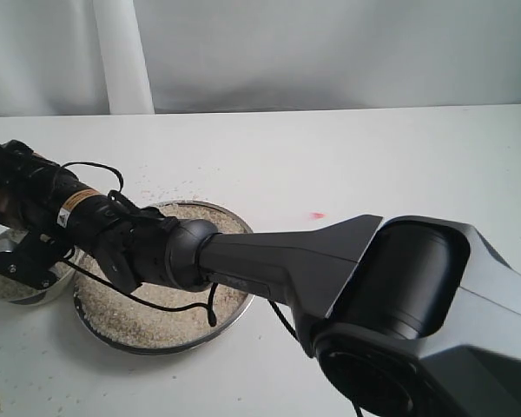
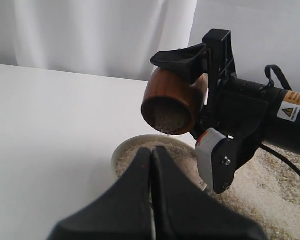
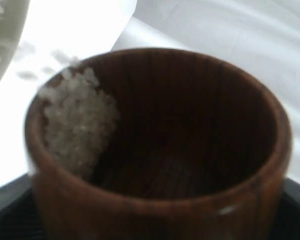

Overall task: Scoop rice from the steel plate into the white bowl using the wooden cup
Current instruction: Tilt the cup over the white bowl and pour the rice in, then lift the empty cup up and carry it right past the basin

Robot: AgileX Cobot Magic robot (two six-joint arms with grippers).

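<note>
Rice [image 3: 77,120] clinging inside tilted wooden cup [image 2: 172,102], right jaws pinching it over white bowl [image 2: 118,155] — left jaws pressed together

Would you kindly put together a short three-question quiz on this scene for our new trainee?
1. True or false: the wooden cup stands upright.
2. Which dish is the cup tipped over? A, the steel plate; B, the white bowl.
3. Fill in: the left claw is ___, holding nothing.
Key: 1 false, the right claw holds it tilted in the air; 2 B; 3 shut.
</note>
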